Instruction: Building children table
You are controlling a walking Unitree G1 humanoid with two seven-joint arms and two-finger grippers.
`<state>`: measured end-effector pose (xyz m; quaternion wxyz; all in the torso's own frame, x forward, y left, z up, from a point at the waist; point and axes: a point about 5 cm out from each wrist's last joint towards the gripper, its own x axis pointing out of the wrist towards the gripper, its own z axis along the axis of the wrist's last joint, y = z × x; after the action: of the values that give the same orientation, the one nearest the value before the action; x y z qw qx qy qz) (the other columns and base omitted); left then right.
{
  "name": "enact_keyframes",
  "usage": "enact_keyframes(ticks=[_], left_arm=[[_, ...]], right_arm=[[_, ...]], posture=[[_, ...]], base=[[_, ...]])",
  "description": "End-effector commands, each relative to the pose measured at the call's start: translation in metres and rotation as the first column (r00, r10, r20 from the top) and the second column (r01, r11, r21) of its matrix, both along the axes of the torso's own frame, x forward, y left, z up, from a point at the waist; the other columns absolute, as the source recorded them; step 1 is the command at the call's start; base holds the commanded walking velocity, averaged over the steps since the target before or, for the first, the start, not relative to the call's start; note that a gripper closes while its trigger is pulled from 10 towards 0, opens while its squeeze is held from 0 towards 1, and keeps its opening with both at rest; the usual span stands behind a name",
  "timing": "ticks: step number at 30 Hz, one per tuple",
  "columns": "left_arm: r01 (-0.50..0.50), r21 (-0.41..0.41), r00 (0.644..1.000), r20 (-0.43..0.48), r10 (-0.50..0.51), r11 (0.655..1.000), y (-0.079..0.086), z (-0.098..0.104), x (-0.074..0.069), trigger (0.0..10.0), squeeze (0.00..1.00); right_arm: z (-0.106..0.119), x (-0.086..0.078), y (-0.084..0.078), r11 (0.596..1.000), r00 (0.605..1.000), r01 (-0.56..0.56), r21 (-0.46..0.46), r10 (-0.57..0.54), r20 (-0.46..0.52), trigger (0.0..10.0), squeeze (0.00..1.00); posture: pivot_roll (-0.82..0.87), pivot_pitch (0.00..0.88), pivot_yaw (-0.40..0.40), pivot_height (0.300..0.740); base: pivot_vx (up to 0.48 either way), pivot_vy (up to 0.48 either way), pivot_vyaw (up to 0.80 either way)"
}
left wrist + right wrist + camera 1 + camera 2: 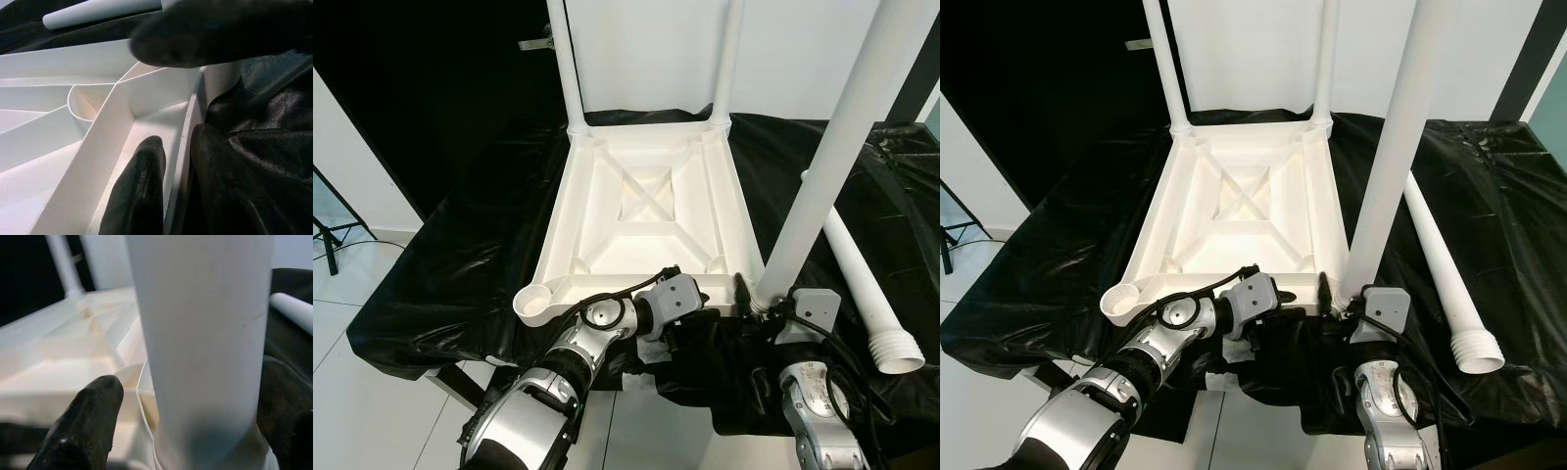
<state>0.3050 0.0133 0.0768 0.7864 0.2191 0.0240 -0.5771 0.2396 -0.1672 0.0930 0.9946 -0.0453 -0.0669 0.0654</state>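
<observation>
The white children's table (560, 211) lies upside down on a black-draped surface. Two white legs (570, 69) (729, 59) stand upright in its far corner sockets. A third leg (827, 157) stands at the near right corner, leaning slightly right, with my right gripper (766, 305) open around its base; the fingers (93, 401) flank the leg (205, 333). My left gripper (697, 311) is shut on the table's near rim (188, 122), one finger inside the wall and one outside. The near left socket (536, 302) is open. A fourth leg (862, 284) lies loose on the cloth to the right.
The black cloth (460, 264) drapes over the surface's edges. White floor tiles (352, 294) and a tripod foot (328, 240) are to the left. A white panel (646, 49) with a clamp (536, 42) stands behind the table.
</observation>
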Motion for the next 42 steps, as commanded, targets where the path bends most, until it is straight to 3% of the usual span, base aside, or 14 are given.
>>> enact_keyframes(ticks=[1,7,11,12,15,22,26,27,28,29,31,42], left_arm=[[-0.049,0.119,0.991,-0.121,0.063,0.992,0.013,-0.034,-0.012,10.0,0.0],[-0.054,0.113,0.99,-0.121,0.067,0.992,0.012,-0.033,-0.011,10.0,0.0],[-0.05,0.113,0.99,-0.124,0.064,0.992,0.011,-0.034,-0.013,10.0,0.0],[-0.048,0.113,0.99,-0.125,0.062,0.992,0.011,-0.034,-0.013,10.0,0.0],[-0.047,0.113,0.99,-0.125,0.061,0.993,0.01,-0.034,-0.013,10.0,0.0],[-0.049,0.112,0.99,-0.124,0.063,0.993,0.011,-0.034,-0.013,10.0,0.0],[-0.049,0.112,0.99,-0.126,0.063,0.992,0.011,-0.035,-0.014,10.0,0.0],[-0.048,0.113,0.99,-0.127,0.062,0.992,0.011,-0.035,-0.014,10.0,0.0],[-0.047,0.113,0.99,-0.128,0.062,0.992,0.011,-0.036,-0.015,10.0,0.0],[-0.047,0.113,0.99,-0.128,0.062,0.992,0.011,-0.036,-0.015,10.0,0.0],[-0.05,0.113,0.99,-0.128,0.064,0.992,0.011,-0.036,-0.015,10.0,0.0],[-0.047,0.117,0.99,-0.129,0.062,0.992,0.011,-0.036,-0.015,10.0,0.0]], right_arm=[[-0.016,-0.007,0.022,0.985,0.981,-0.169,0.019,0.17,-0.093,10.0,0.0],[-0.009,-0.004,0.012,0.964,0.96,-0.266,-0.005,0.264,-0.095,10.0,0.0],[-0.002,0.004,0.0,0.922,0.917,-0.385,-0.047,0.376,-0.134,10.0,0.0],[-0.002,0.006,-0.005,0.909,0.903,-0.41,-0.071,0.395,-0.167,0.0,0.0],[-0.003,0.007,-0.009,0.902,0.895,-0.424,-0.085,0.403,-0.19,0.0,0.0],[-0.007,0.0,-0.013,0.848,0.833,-0.524,-0.08,0.49,-0.256,0.0,0.0],[-0.01,-0.002,-0.007,0.864,0.849,-0.499,-0.069,0.471,-0.239,0.0,0.0],[-0.007,0.005,-0.013,0.949,0.943,-0.305,-0.085,0.288,-0.166,0.0,0.0],[-0.005,0.007,-0.018,0.989,0.988,-0.131,-0.07,0.124,-0.096,0.0,0.0],[-0.005,0.007,-0.018,0.989,0.988,-0.131,-0.07,0.124,-0.096,0.0,0.0],[-0.009,0.0,-0.021,0.992,0.991,0.12,-0.045,-0.122,-0.046,0.0,0.0],[-0.015,-0.007,0.004,0.977,0.976,0.207,0.041,-0.204,-0.073,0.0,0.0]], posture=[[-0.11,0.0,0.055,0.74],[-0.12,0.0,0.053,0.74],[-0.12,0.0,0.056,0.74],[-0.12,0.0,0.055,0.74],[-0.12,0.0,0.055,0.74],[-0.12,0.0,0.05,0.74],[-0.12,0.0,0.048,0.74],[-0.12,0.0,0.046,0.74],[-0.12,0.0,0.046,0.74],[-0.12,0.0,0.046,0.74],[-0.11,0.0,0.046,0.74],[-0.11,0.0,0.05,0.74]], base=[[0.0,0.0,0.0],[0.0,0.0,0.0],[0.0,0.0,0.0],[0.0,0.0,0.0],[0.0,0.0,0.0],[0.0,0.0,0.0],[0.0,0.0,0.0],[0.0,0.0,0.0],[0.0,0.0,0.0],[0.0,0.0,0.0],[0.0,0.0,0.0],[0.0,0.0,0.0]])
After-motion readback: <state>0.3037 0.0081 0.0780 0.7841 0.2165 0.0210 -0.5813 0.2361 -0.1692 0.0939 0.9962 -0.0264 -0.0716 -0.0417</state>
